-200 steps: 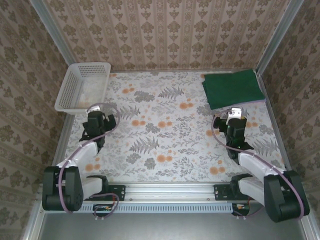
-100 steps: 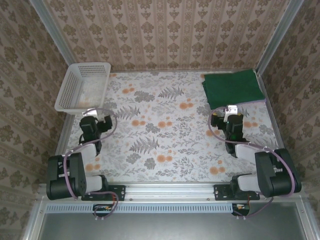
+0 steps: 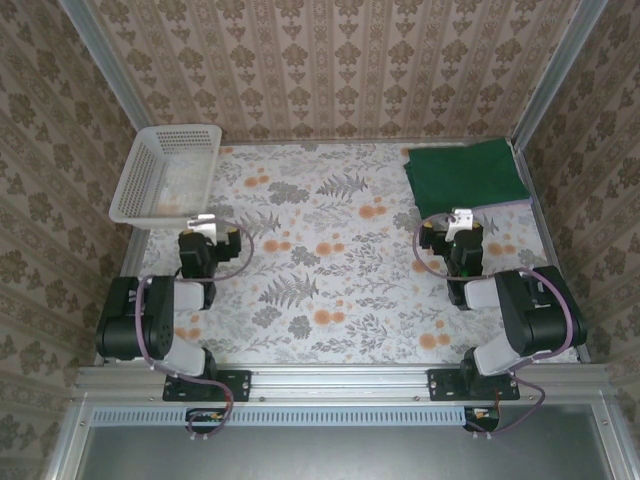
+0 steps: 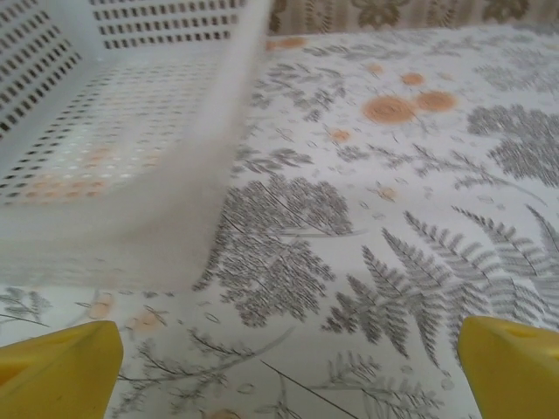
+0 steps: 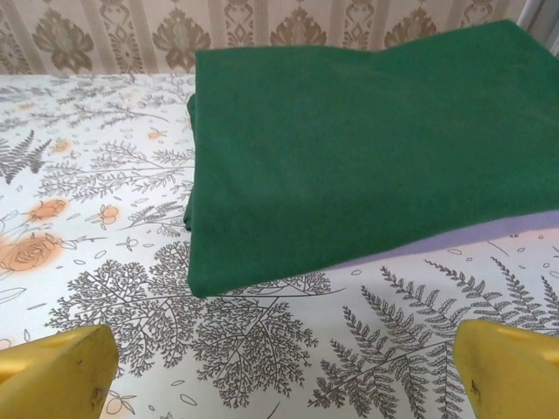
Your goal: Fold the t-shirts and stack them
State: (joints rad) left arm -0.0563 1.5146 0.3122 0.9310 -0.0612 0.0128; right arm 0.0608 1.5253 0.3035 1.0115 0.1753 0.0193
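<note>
Both folded and stacked, by the look of it: green t-shirt (image 5: 349, 148) on lilac t-shirt (image 5: 524, 229), far right corner. Left gripper (image 3: 203, 224) and right gripper (image 3: 463, 218) spread wide, empty — nothing looks left to do.

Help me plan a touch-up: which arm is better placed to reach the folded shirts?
Right, likely. The right claw, open, faces the green t-shirt stacked on the lilac t-shirt; the left claw sits by the basket.
</note>
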